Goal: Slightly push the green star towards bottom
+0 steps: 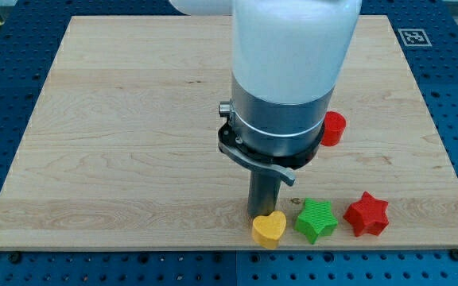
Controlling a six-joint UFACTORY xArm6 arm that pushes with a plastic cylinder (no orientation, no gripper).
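Ridged green star on wooden board

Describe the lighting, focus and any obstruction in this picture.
Camera view: even, soft light with faint shadows under the yellow heart, green star and red star; blocks are sharp; the pale arm housing looks washed out and hides part of the red block behind it; my tip is hidden behind the yellow heart.

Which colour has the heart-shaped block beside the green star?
Yellow: the heart shows best in the camera view, its only view.
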